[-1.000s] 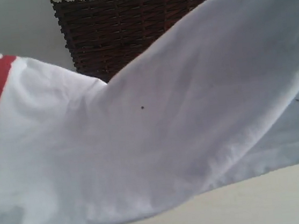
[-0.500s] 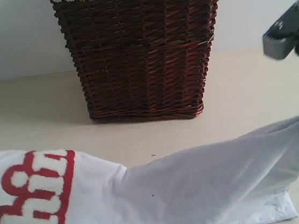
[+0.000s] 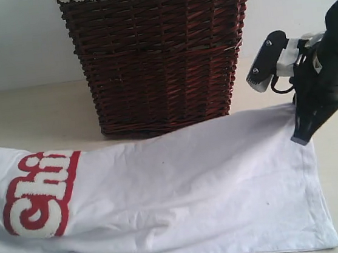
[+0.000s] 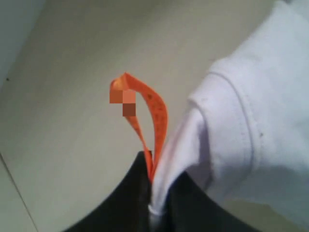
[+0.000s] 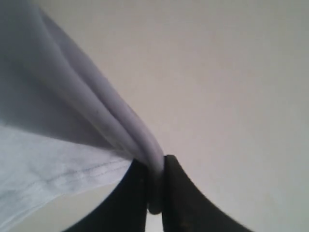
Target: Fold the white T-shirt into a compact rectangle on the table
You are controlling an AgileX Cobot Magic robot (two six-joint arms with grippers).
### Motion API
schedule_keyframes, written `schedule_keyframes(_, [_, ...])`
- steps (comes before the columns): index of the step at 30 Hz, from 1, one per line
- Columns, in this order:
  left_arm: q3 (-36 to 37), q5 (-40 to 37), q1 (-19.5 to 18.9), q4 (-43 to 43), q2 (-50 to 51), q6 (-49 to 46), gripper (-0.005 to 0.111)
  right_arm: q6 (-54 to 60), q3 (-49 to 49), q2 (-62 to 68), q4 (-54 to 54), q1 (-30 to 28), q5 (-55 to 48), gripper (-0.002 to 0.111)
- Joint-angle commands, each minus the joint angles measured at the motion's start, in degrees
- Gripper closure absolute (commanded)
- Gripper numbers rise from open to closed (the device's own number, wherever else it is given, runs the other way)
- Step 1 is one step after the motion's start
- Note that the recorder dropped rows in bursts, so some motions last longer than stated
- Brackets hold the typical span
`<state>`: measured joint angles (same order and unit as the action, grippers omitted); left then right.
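Beige table [image 3: 27, 112], basket [image 3: 155, 61] at back. Shirt [image 3: 182, 186] being laid down before basket, print up; doubled lengthwise, back edge still held up. Right gripper [image 3: 300, 137] clamped on hem corner. Left gripper [image 4: 155, 183] clamped on collar beside orange tag [image 4: 147, 104]. Likely laying it down and further folding left.

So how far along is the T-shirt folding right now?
Done: the white T-shirt is doubled lengthwise, still being lowered to the table before the basket. In hand: the right gripper pinches a hem corner, and the left gripper pinches cloth beside the orange tag. Left: laying this fold down, then the further folds.
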<state>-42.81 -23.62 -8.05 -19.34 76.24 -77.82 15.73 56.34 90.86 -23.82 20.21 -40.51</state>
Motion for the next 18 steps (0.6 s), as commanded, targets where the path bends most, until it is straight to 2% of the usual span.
schedule_keyframes(1, [0.2,9.5,0.2,-0.1,5.7,-1.4,0.107,-11.1,-0.1,1.8,-11.1,0.1,10.1,0.108])
schedule_keyframes(4, [0.2,12.9,0.2,-0.4,9.9,-1.4,0.107,-14.5,-0.1,3.7,-14.7,0.1,11.5,0.108])
schedule_keyframes(6, [0.2,15.4,0.2,-1.7,11.7,-1.4,0.102,-14.5,-0.1,5.0,-15.7,0.1,11.5,0.108])
schedule_keyframes(8, [0.2,18.1,0.2,-4.3,12.7,-1.4,0.091,-14.5,-0.1,5.8,-16.2,0.0,11.5,0.108])
schedule_keyframes(10, [0.2,20.1,0.2,-5.5,13.3,-1.4,0.072,-14.8,-0.1,6.5,-17.2,0.0,11.8,0.106])
schedule_keyframes(13, [0.2,21.3,0.2,-5.3,13.3,-1.3,0.035,-18.2,-0.1,6.8,-19.4,0.0,12.4,0.094])
schedule_keyframes(14, [0.2,22.0,0.2,-5.5,13.3,-1.0,0.027,-19.8,0.1,6.8,-20.5,0.0,12.4,0.088])
schedule_keyframes(16, [0.2,22.9,0.2,-6.1,13.3,1.4,0.025,-24.0,0.1,6.6,-23.9,0.0,12.4,0.075])
schedule_keyframes(18, [0.2,22.9,0.2,-6.5,13.3,3.9,0.030,-29.2,0.1,6.1,-28.1,0.0,11.6,0.059])
